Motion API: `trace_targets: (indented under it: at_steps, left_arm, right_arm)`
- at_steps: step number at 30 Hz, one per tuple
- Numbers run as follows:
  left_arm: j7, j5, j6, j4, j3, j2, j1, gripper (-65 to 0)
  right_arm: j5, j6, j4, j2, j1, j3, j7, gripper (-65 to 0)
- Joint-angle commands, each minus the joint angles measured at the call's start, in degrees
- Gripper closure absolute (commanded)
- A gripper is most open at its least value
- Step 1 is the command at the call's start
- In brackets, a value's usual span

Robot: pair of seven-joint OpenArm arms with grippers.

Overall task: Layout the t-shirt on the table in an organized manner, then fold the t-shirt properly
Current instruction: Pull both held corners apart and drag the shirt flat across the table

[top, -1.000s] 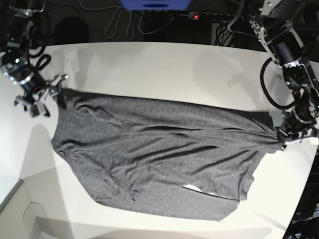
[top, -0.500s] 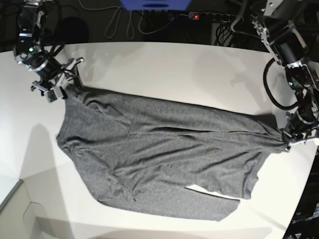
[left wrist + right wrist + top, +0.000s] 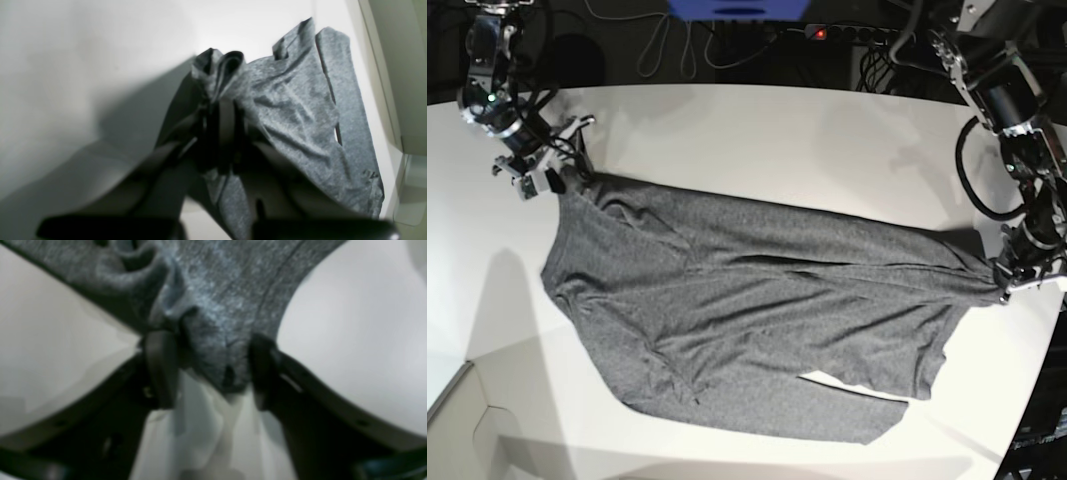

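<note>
The dark grey t-shirt (image 3: 757, 310) lies spread across the white table (image 3: 757, 130), wrinkled, with one sleeve along the near side. My left gripper (image 3: 1007, 285) is at the shirt's right end and is shut on a bunched fold of cloth (image 3: 217, 66); the left wrist view shows the gripper (image 3: 222, 106) pinching it. My right gripper (image 3: 547, 172) is at the shirt's far left corner. In the right wrist view the gripper (image 3: 210, 370) is open, its fingers (image 3: 160, 366) standing either side of a corner of the t-shirt (image 3: 213, 323) above the table (image 3: 350, 340).
Cables and a power strip with a red light (image 3: 822, 33) lie behind the table's curved far edge. A pale ledge (image 3: 457, 420) sits at the near left corner. The table's right edge (image 3: 1055, 330) runs just beyond the left gripper.
My right gripper has moved toward the far side and inward at the shirt's left corner, and that corner has shifted with it. The left gripper holds still on the shirt's right end.
</note>
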Motion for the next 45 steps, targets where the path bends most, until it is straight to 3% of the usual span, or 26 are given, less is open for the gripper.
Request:
trace_targets:
  at_steps: [1, 5, 7, 11, 24, 28, 37, 45]
  left_arm:
    - [-1.00, -0.75, -0.29, 1.10, -0.11, -1.24, -1.21, -0.2]
    - [-0.56, -0.75, -0.29, 1.63, -0.11, -1.24, -0.94, -0.2]
    - [-0.39, -0.83, -0.29, 1.72, -0.11, -1.24, -0.68, -0.2]
    - [-0.39, -1.80, -0.29, 4.44, -1.78, -1.06, 2.40, -0.2]
    - [-0.39, -14.81, -0.29, 12.09, -3.46, -2.38, 18.31, -0.2]
    - [-0.48, -17.80, -0.29, 14.90, -4.42, -2.47, 22.88, -0.2]
    - [-0.39, -18.24, -0.29, 18.68, -9.87, -2.03, 29.47, -0.2]
    - [-0.39, -18.24, -0.29, 19.30, -9.96, -1.94, 32.73, -0.2]
  right_arm:
    - [0.21, 0.17, 0.98, 0.93, -0.19, 0.41, 0.31, -22.8]
    - [0.21, 0.17, 1.06, 0.93, -0.54, 0.58, 0.40, -4.9]
    - [0.21, 0.17, 1.24, 1.02, -1.42, 1.46, 0.40, 0.0]
    - [0.30, 0.17, 3.70, 0.93, -3.09, 4.54, 0.40, 0.0]
    - [0.30, 0.17, 7.39, 1.20, -7.31, 8.23, 0.40, 0.0]
    - [0.30, 0.17, 8.71, 2.08, -11.36, 8.14, 4.09, 0.0]
    - [0.30, 0.17, 8.80, 2.25, -17.07, 8.23, 9.63, 0.0]
    - [0.30, 0.17, 8.71, 2.17, -19.27, 8.23, 9.98, 0.0]
